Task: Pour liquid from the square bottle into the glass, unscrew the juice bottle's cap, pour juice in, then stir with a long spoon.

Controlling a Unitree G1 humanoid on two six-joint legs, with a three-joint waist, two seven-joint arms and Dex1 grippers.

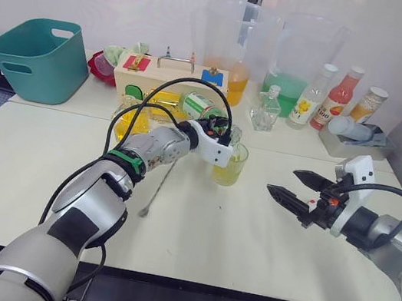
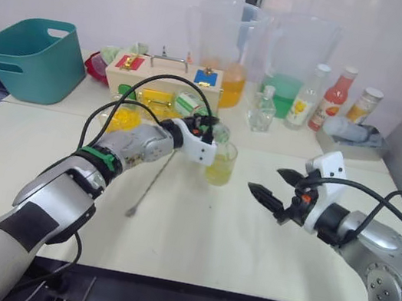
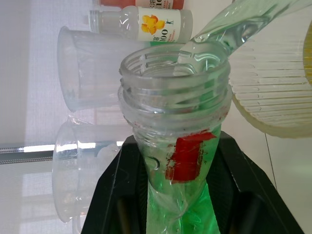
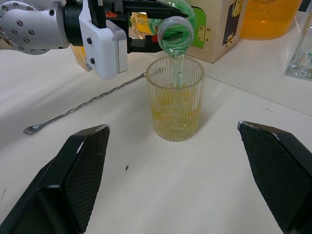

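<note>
Pouring juice: our left gripper (image 4: 127,28) is clamping the juice bottle (image 4: 176,27), tipping its open mouth over the glass (image 4: 175,100).
Green stream is falling into yellowish liquid; right gripper (image 1: 301,192) is hanging spread nearby, clear; long spoon (image 4: 83,105) is lying beside the glass, awaiting stirring.

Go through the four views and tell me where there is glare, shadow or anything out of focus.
Left eye view: even room light, a soft shadow beside the spoon. Right eye view: much the same, the back wall washed pale. Left wrist view: the bottle neck is sharp, the glass rim and background soft, bright backlight behind. Right wrist view: the right gripper fingers loom large and slightly blurred; the glass is crisp.
</note>
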